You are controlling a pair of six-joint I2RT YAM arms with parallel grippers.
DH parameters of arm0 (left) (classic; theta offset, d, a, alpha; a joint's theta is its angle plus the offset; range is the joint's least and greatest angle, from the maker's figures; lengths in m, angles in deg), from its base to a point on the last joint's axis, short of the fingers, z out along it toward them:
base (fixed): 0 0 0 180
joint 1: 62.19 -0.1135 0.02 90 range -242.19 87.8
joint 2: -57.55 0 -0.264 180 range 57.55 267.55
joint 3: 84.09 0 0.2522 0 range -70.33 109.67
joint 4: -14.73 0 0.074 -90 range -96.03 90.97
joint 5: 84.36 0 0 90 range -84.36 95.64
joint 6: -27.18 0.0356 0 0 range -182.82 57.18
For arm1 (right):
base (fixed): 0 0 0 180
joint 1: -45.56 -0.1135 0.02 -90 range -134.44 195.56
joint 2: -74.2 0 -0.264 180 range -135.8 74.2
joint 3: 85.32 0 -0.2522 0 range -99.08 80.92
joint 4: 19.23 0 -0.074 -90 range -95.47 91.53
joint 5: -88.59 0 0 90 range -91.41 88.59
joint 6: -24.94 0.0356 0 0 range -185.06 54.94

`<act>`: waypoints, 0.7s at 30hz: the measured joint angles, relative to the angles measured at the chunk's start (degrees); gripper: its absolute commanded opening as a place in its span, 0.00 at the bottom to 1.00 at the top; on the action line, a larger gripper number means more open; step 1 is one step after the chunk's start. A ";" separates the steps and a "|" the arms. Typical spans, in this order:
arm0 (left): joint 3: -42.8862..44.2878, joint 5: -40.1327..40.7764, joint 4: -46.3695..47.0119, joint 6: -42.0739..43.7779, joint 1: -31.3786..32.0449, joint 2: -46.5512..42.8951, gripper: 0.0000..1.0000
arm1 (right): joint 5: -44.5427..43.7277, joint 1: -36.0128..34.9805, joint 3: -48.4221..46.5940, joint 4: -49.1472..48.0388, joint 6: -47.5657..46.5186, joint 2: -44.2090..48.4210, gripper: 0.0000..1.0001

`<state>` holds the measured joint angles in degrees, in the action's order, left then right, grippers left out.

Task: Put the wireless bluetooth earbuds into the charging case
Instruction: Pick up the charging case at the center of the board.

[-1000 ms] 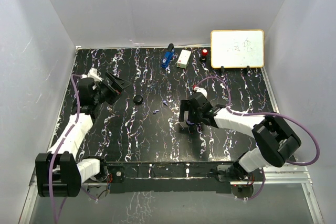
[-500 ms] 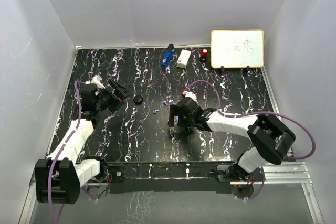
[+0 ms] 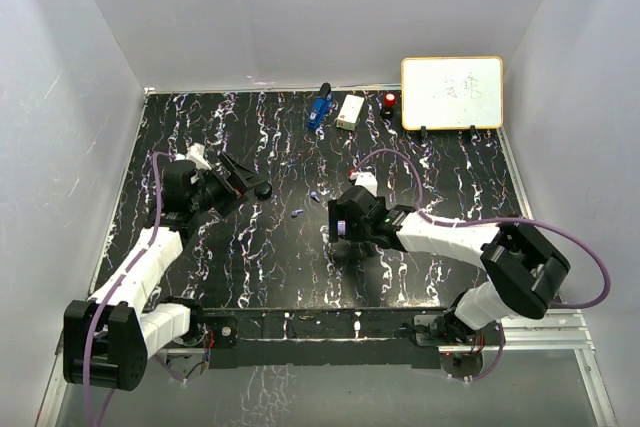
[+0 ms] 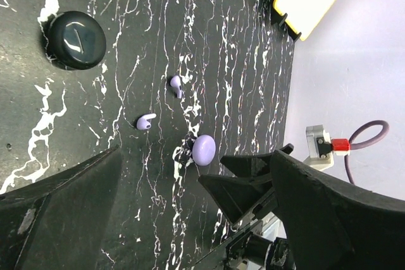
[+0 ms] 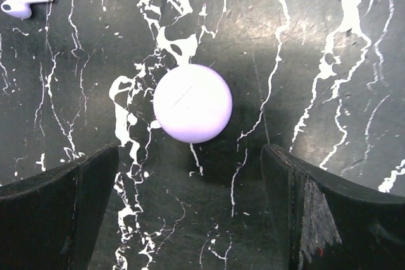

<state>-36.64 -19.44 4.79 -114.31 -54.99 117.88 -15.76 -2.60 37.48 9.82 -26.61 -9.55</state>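
Overhead, the left claw (image 3: pixel 245 179), fingers spread apart, sits beside a glossy black puck (image 4: pixel 77 39). Two smooth, stemmed lavender earbuds (image 4: pixel 145 121) lie loose on the marbled surface (image 3: pixel 250 267). They are mere specks from above and are both clear only to the left wrist. The right claw (image 5: pixel 190 162), wide apart, brackets a matte round lavender puck (image 5: pixel 192 103) without touching it.

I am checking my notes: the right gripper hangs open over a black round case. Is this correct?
Not quite: the round case under the open right gripper is lavender, not black, as the right wrist view shows.
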 measured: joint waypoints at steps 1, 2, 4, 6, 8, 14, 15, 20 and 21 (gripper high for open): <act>0.00 0.00 0.28 -0.17 0.37 0.15 0.96 | -0.76 0.00 -0.22 0.26 -0.92 0.02 0.93; 0.00 -0.04 0.63 -0.39 0.76 0.37 0.95 | -1.29 0.00 -0.39 0.39 -1.66 0.02 0.93; -0.07 -0.42 1.46 -1.05 1.66 1.05 0.94 | -2.36 0.00 -0.61 0.42 -3.52 -0.11 0.93; -0.20 -0.98 2.47 -1.66 2.47 1.70 0.94 | -3.04 0.00 -0.98 0.28 -5.35 -0.79 0.92; -0.50 -1.51 3.43 -2.23 3.32 2.16 0.94 | -3.72 0.00 -1.38 -0.11 -7.28 -2.05 0.92; -0.76 -2.64 3.78 -2.73 4.57 2.49 0.95 | -3.93 0.00 -1.49 -1.31 -12.68 -5.07 0.90; -0.76 -2.78 3.80 -2.73 4.61 2.54 0.95 | -3.89 0.00 -1.49 -1.64 -13.33 -5.33 0.89; -0.76 -3.02 3.98 -2.91 4.66 2.93 0.95 | -3.28 0.00 -1.49 -3.87 -16.24 -5.84 0.83; -0.79 -3.04 4.09 -3.02 4.66 3.08 0.95 | -3.10 0.00 -1.49 -4.28 -16.70 -5.95 0.82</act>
<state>-37.42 -22.48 8.87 -117.32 -50.34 120.96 -18.86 -2.60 35.99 5.54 -43.30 -15.49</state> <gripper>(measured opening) 0.952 0.853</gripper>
